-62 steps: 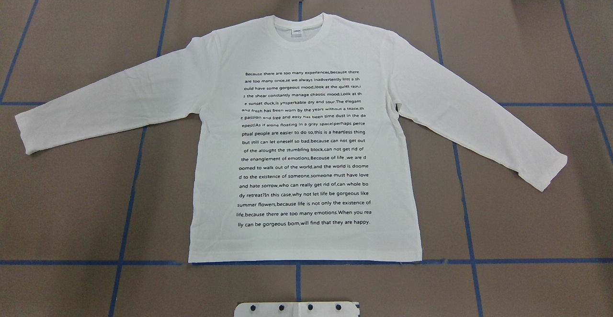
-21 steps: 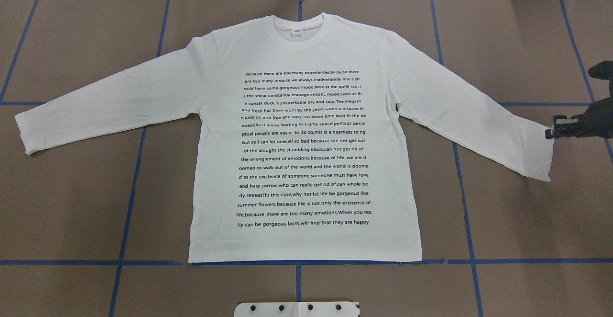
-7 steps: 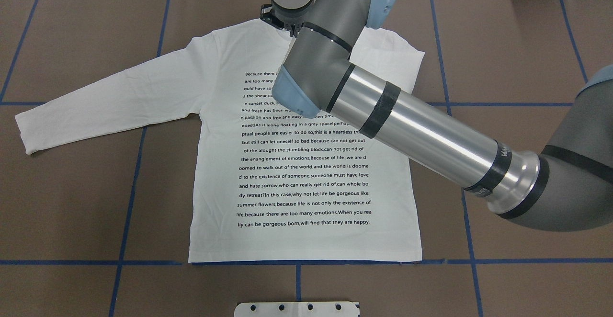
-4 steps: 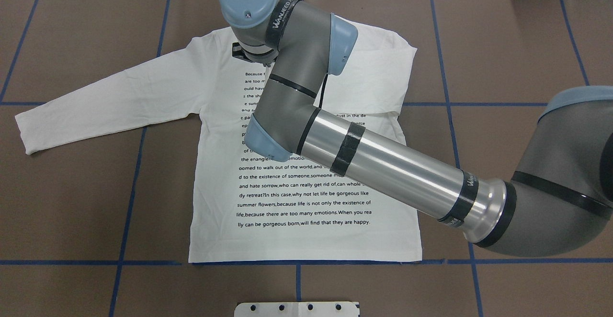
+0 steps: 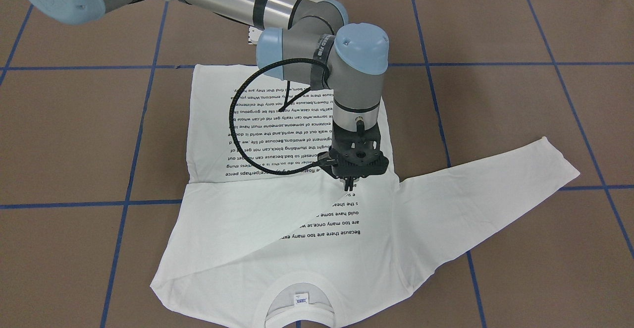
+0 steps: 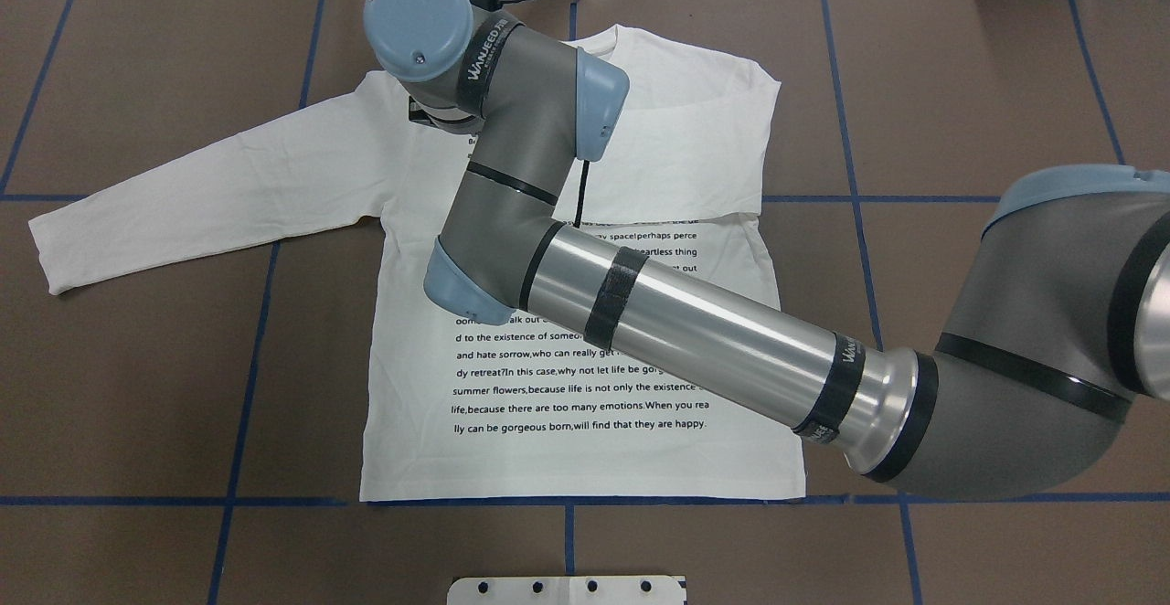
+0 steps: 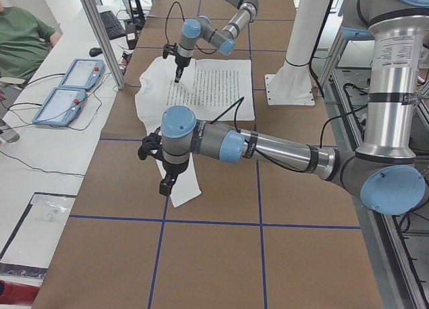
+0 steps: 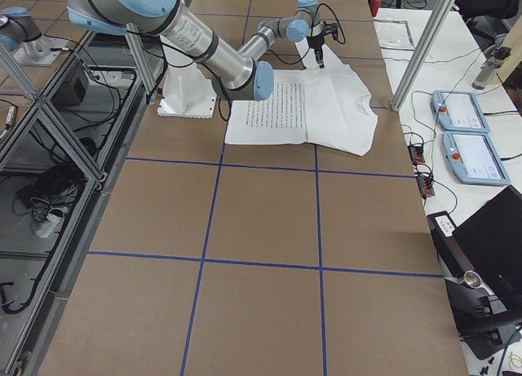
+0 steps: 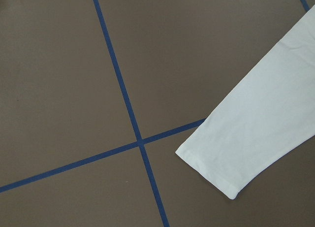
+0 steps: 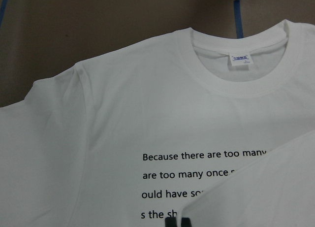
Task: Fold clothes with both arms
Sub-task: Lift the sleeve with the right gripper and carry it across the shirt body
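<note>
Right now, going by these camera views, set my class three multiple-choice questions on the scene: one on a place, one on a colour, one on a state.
1. Where does the T-shirt's right sleeve lie?
A. Across the chest print
B. Spread out sideways
C. Tucked under the hem

2. What colour are the tape lines on the table?
A. Red
B. Blue
C. Yellow

3. What state is the left sleeve in?
A. Rolled up
B. Folded over the body
C. Spread flat

Answers:
1 A, the right gripper holds its end over the text.
2 B, blue lines cross the brown surface.
3 C, it lies straight out on the table.
</note>
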`<state>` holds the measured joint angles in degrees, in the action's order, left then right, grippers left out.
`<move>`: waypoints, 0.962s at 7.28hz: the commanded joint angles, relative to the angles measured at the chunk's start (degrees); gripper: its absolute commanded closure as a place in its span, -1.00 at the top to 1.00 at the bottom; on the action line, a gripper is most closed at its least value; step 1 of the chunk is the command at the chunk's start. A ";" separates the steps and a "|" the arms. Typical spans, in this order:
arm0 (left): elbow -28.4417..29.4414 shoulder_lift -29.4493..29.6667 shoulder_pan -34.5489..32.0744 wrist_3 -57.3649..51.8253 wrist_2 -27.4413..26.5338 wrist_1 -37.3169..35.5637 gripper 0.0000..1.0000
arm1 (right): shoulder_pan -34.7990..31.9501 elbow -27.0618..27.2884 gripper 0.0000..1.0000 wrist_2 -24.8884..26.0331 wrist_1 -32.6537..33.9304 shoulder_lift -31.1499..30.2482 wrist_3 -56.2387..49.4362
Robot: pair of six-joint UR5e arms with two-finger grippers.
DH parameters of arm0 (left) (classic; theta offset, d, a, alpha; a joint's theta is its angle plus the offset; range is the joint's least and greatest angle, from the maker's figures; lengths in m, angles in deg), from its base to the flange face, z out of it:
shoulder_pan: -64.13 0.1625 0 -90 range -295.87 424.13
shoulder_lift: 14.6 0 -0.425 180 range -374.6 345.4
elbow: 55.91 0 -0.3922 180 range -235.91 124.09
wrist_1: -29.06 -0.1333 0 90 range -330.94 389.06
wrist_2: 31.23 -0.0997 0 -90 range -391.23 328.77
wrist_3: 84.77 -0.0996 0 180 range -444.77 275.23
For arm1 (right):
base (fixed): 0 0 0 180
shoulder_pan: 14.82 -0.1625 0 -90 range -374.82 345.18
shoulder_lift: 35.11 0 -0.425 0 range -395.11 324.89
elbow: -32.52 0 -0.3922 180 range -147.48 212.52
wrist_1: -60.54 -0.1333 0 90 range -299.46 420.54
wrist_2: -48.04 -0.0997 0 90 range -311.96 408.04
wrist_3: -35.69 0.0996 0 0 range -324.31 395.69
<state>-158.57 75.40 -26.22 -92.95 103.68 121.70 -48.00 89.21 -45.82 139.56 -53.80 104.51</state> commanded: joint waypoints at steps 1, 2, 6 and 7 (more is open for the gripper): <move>0.00 0.00 0.00 0.00 0.00 0.00 1.00 | 0.48 -4.37 0.96 1.22 -0.79 3.19 2.28; -0.09 0.00 0.00 0.09 0.00 0.00 1.00 | 0.48 -7.01 0.98 1.22 -0.88 5.31 2.54; 0.00 0.18 0.09 1.13 5.78 0.09 1.00 | -1.43 -5.82 1.00 -4.02 -0.01 5.24 2.02; -1.31 0.78 0.17 1.23 5.80 0.35 1.00 | -3.97 -2.76 1.00 -8.58 5.40 4.54 0.54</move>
<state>-158.89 75.70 -26.12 -92.12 108.20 121.83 -49.40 83.66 -49.39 140.43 -48.63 106.36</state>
